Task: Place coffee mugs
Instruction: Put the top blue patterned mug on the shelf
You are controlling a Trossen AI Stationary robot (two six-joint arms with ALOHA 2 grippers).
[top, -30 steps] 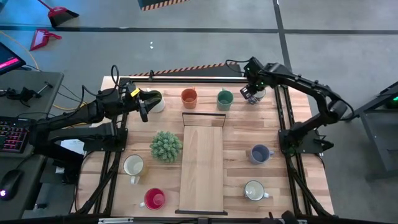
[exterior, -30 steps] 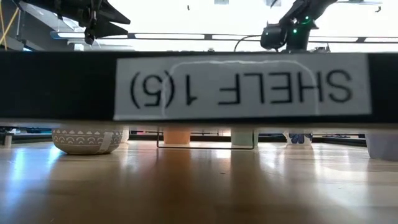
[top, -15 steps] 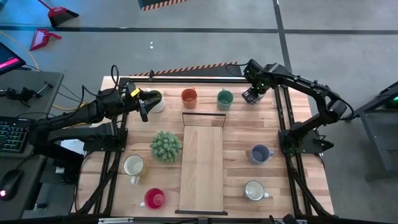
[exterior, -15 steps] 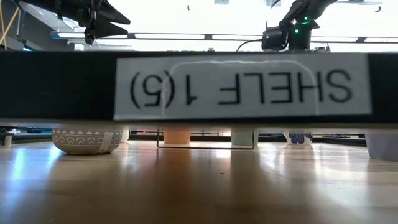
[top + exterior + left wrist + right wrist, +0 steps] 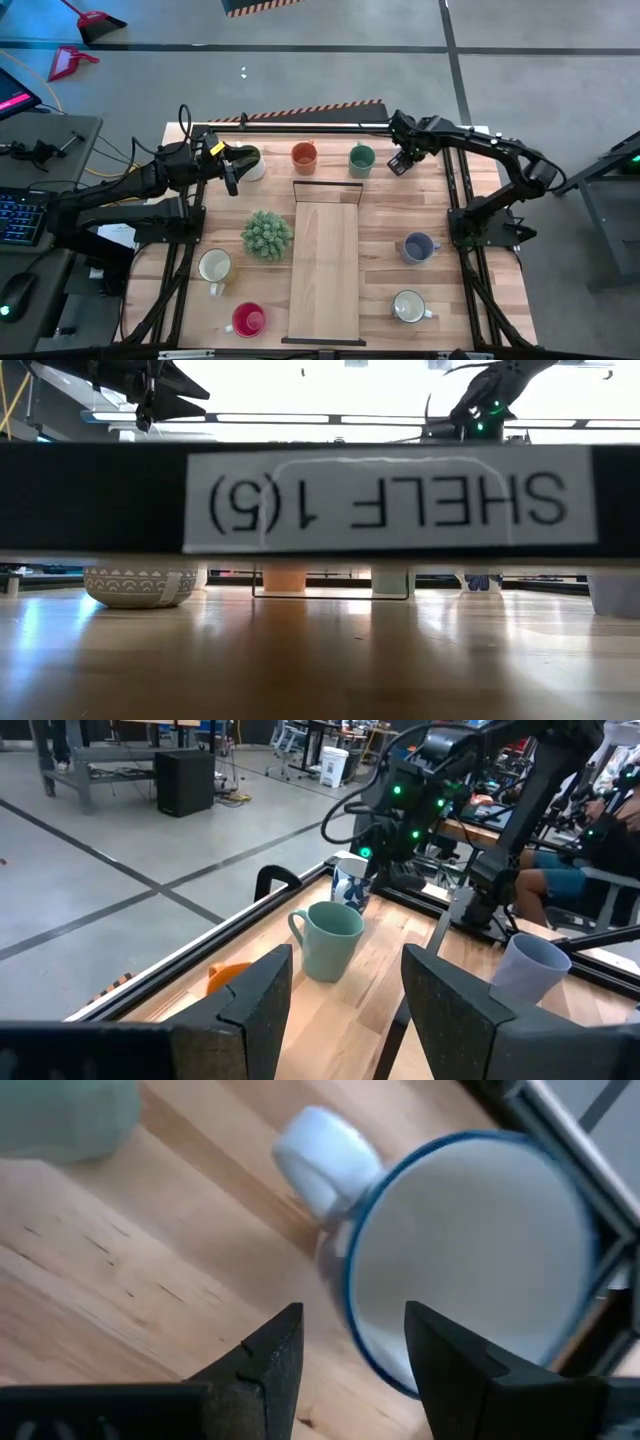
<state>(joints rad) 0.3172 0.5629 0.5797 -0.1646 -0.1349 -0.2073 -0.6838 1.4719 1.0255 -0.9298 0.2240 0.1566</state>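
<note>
Coffee mugs are spread over the table (image 5: 380,215), none on the centre board (image 5: 325,260) yet. The right hand (image 5: 402,162) is seen at the far right corner, fingers (image 5: 262,1355) apart at a moderate gap and holding nothing, poised just over a blue-rimmed white patterned mug (image 5: 460,1250); in the high view that mug is hidden under the arm. Just beside it toward the centre stands the teal mug (image 5: 361,158), then the orange mug (image 5: 304,155). The left hand (image 5: 232,170) waits at the far left, fingers (image 5: 262,992) apart w/ nothing between them, next to a mug (image 5: 249,160) w/ a dark olive inside.

Nearer the front, the blue-grey mug (image 5: 418,246) and a cream mug (image 5: 408,306) are set on the right side; another cream mug (image 5: 214,266) and the red mug (image 5: 248,319) on the left, w/ the spiky plant (image 5: 266,234) close by.

Step in hand, judged: approach to grasp the patterned mug, approx. at the task's start. Next move calls for the fingers to be lowered astride the rim, one inside and one outside, clear of the handle (image 5: 322,1152), then closed. Contact w/ the teal mug alongside should be avoided.
</note>
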